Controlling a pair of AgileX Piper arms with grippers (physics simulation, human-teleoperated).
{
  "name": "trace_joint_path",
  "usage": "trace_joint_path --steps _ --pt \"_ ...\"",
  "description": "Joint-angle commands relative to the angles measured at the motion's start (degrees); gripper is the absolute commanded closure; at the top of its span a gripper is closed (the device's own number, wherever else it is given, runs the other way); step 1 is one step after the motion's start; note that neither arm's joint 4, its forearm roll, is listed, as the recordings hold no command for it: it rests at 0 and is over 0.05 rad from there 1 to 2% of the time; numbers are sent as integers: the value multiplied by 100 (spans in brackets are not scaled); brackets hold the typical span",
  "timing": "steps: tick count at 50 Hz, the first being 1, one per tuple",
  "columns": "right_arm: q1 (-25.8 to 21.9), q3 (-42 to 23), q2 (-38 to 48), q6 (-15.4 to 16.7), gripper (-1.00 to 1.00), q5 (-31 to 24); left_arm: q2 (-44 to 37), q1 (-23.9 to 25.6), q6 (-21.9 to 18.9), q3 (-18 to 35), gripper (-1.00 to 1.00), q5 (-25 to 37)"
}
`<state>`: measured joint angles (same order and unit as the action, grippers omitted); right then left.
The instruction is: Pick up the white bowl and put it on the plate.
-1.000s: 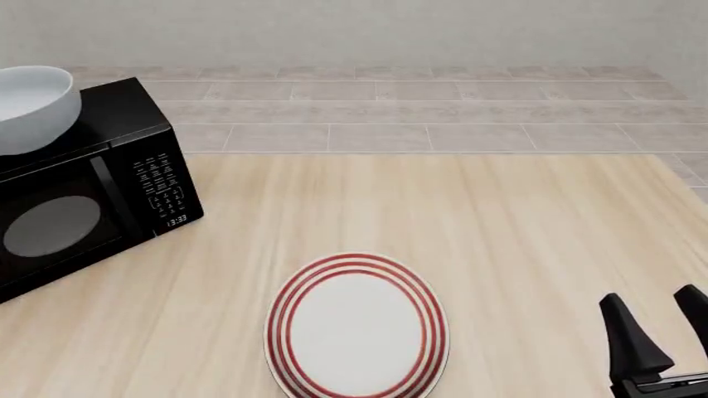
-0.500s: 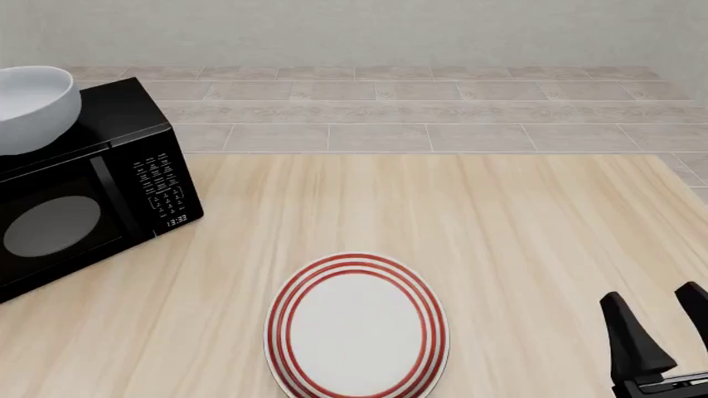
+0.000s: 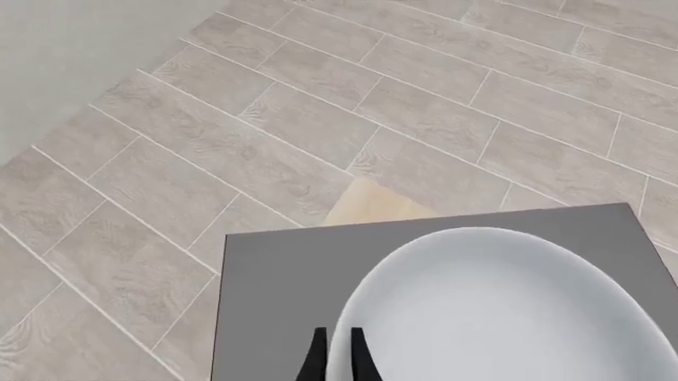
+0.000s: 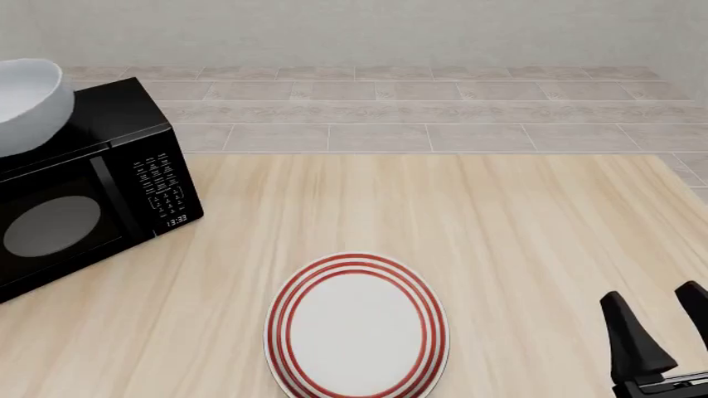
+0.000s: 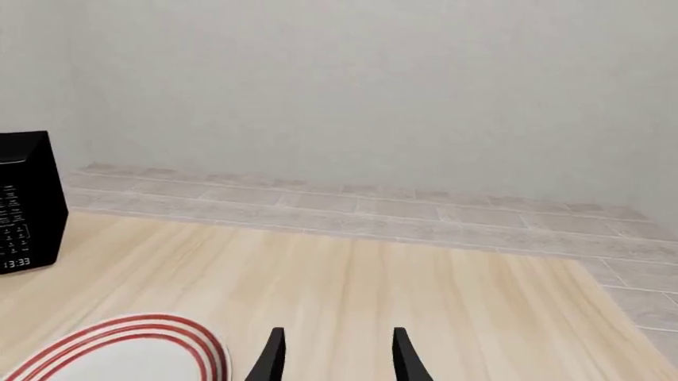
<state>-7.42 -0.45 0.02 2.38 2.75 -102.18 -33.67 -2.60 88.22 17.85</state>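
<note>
The white bowl hovers tilted over the top of the black microwave at the far left, partly cut off by the picture's edge. In the left wrist view my left gripper has its two thin fingers shut on the white bowl's near rim. The left gripper itself is outside the front view. The red-ringed plate lies flat at the table's front middle. My right gripper stands open to the right of the plate, nothing between its fingers. In the right wrist view the right gripper and plate show too.
The microwave fills the table's left side, its top showing grey under the bowl and its keypad side seen from the right wrist. A tiled floor and pale wall lie beyond the table's far edge.
The bowl has lifted off the microwave top, tilted and shifted a little left and up. The right arm and the plate have not moved.
</note>
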Motion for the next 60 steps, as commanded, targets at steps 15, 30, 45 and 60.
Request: trace_joint_path --steps 15,30,45,60 --pt "-15 23 2 2 -100 -5 119 -72 604 -117 100 -17" --pt "-55 15 105 40 -100 24 771 611 1367 -242 100 238" --pt "-62 42 254 54 -100 177 1710 1519 1749 -869 100 289" --pt "-137 41 405 30 -100 401 2981 2401 1419 -1987 100 42"
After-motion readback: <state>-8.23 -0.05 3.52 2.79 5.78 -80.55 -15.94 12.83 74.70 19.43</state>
